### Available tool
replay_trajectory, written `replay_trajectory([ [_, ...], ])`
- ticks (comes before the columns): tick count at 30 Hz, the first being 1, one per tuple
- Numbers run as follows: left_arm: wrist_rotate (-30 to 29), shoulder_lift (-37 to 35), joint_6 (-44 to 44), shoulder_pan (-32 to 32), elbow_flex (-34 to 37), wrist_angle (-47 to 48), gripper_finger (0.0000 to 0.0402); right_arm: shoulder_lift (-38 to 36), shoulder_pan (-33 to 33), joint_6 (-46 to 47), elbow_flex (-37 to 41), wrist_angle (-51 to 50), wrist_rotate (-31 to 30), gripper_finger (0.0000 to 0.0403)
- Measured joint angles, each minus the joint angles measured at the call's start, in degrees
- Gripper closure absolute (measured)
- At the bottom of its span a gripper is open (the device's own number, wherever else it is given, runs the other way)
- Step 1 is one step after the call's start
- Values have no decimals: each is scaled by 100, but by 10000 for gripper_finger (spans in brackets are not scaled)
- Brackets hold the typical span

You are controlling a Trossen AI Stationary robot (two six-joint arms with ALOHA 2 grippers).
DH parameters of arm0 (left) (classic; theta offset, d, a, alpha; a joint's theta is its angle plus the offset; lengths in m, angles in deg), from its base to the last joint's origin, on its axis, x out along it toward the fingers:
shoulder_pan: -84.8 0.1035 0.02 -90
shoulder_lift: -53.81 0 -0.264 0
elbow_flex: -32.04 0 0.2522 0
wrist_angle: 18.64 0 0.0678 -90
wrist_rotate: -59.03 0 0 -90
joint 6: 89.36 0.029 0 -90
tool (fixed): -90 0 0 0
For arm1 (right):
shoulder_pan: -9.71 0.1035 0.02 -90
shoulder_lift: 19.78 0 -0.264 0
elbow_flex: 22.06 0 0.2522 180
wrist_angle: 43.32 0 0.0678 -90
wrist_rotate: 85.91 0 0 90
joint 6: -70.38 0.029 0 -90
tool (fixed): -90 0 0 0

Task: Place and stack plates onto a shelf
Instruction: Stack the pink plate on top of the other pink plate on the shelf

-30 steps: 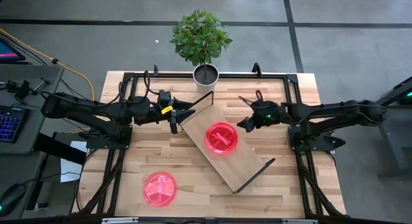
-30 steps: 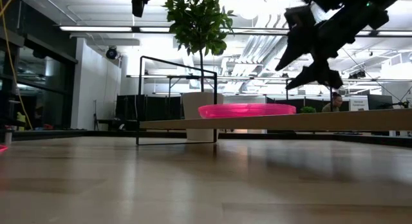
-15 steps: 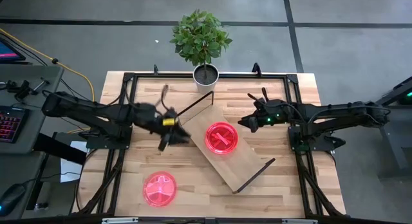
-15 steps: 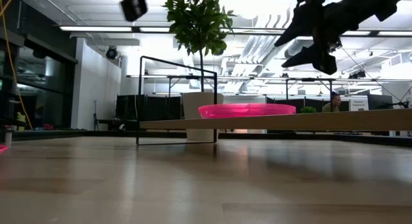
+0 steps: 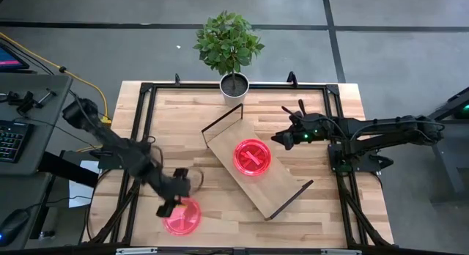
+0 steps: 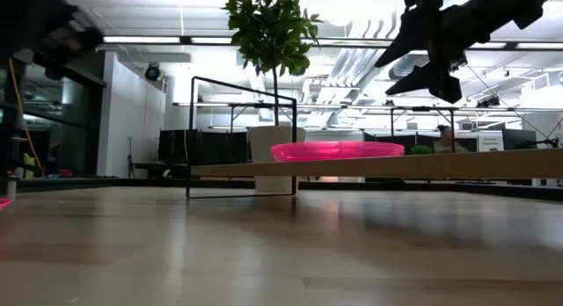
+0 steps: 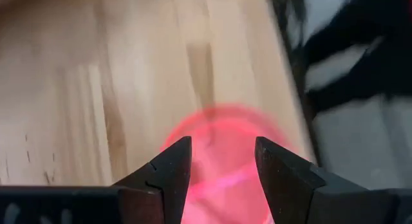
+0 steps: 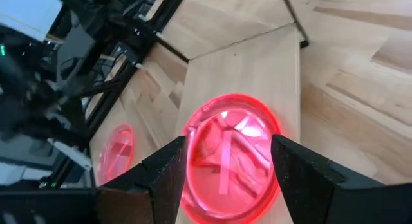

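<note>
On the slatted wooden tabletop point(image 5: 293, 211), one round translucent pink-red plastic plate point(image 5: 251, 157) is already set mid-board on the long light-wood shelf point(image 5: 282, 189). A second such plate point(image 5: 182, 215) lies near the front-left corner; the left gripper point(image 5: 174, 196), fingers spread, is poised over it. The fetching step is judged in hand: descent and a rim pinch are called for. The right gripper point(image 5: 282, 137), fingers spread, waits beside the shelf.

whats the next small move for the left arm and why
Probably lower the left gripper onto the near edge of the loose plate and close on its rim. That gripper is open and right over this plate, which lies on the tabletop, not the shelf. One plate is on the shelf, and the right gripper hovers open beside it.
</note>
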Motion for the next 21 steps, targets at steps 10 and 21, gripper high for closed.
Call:
replay_trajectory([
  [10,-1050,1644,419,-674,4,212,241,2,0,145,0,-41,-101,194],
  [21,-835,2042,-28,-513,268,-202,241,2,0,182,0,-84,-104,194],
])
